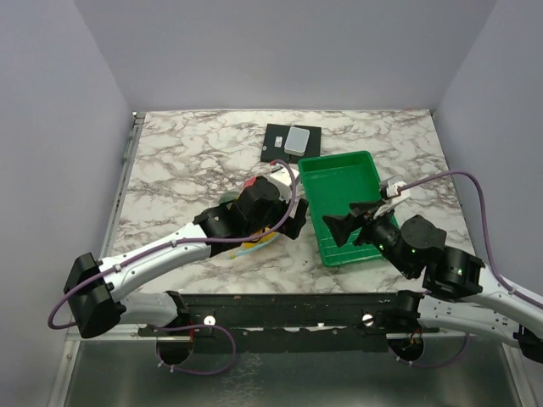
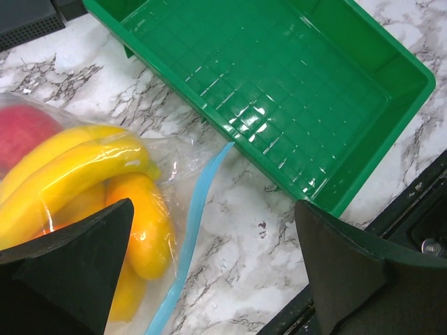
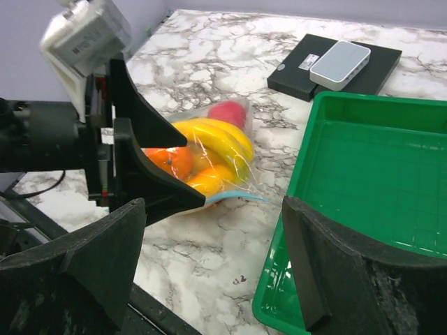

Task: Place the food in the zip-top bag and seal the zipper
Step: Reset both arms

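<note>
The clear soft plastic zip-top bag (image 2: 178, 157) lies flat on the white-and-grey marbled table (image 1: 187, 161), just left of the green plastic tray (image 1: 361, 165), and it's loaded. Through the film: the yellow banana bunch (image 2: 70, 167), a red round fruit (image 2: 24, 132) behind it, an orange round fruit (image 3: 171, 162) and a yellow-orange one (image 2: 150, 230) toward the mouth. The thin light-blue zipper strip (image 2: 192, 223) runs along the mouth edge nearest the tray; whether it is pressed closed all along cannot be told.

Directly above sits the left gripper (image 2: 209, 279). Its fingers are spread wide with nothing between them, one finger (image 2: 70, 272) over the fruit end of the bag, the other (image 2: 349, 265) out past the zipper, over the open marble by the tray. The left arm stretches diagonally from its near-left base, wrist over the bag, fingers aimed toward the tray.

Across from it, the right gripper (image 3: 209, 279) is also well spread and empty, hanging over the near-left corner of the tray and pointing left toward the bag. The right arm comes in from the near-right base with its elbow bent.

At the far side of the table, a flat black box (image 1: 276, 144) carries a small pale grey rectangular device (image 1: 299, 140) and sits just beyond the tray.
</note>
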